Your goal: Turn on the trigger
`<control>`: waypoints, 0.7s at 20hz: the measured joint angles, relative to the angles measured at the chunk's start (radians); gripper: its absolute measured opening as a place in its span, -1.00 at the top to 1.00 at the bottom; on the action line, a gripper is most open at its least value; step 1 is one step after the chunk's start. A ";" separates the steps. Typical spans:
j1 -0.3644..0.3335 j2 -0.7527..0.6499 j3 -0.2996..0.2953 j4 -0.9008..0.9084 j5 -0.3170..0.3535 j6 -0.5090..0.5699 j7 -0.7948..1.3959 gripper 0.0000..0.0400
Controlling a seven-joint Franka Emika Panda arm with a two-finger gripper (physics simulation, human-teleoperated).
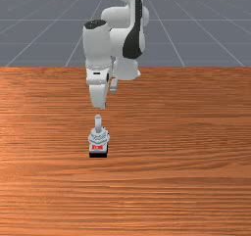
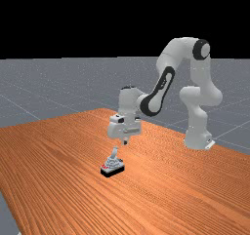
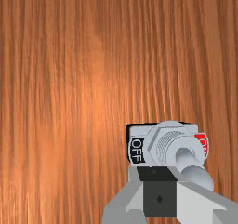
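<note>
My gripper (image 1: pixel 99 105) hangs just behind the switch's lever in the front view. In the far view the gripper (image 2: pixel 125 142) is above the switch, slightly right of the lever's top (image 2: pixel 115 150). The grey toggle switch (image 1: pixel 98 137) stands on its black base, red label toward the front camera. Seen from afar, its lever leans slightly away from the red label. In the wrist view the gripper (image 3: pixel 159 197) overlaps the switch's edge, beside the lever's round tip (image 3: pixel 197 175); the black OFF label (image 3: pixel 136 150) is in full view and the red ON label (image 3: pixel 202 144) is partly covered. Contact cannot be told.
The orange-brown wooden table (image 1: pixel 181 132) extends around the switch on all sides. Farther back, the arm's base (image 2: pixel 197 139) stands at the table's edge on the far view's right.
</note>
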 joint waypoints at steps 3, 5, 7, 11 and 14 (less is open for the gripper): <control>-0.016 0.048 0.015 0.075 0.012 -0.031 -0.021 1.00; -0.018 0.067 0.023 0.092 0.043 0.009 0.008 1.00; -0.018 0.084 0.022 0.119 0.040 -0.009 0.015 1.00; 0.007 0.080 -0.005 0.114 -0.008 -0.022 0.057 1.00; 0.038 0.027 -0.035 0.030 -0.059 0.016 0.091 1.00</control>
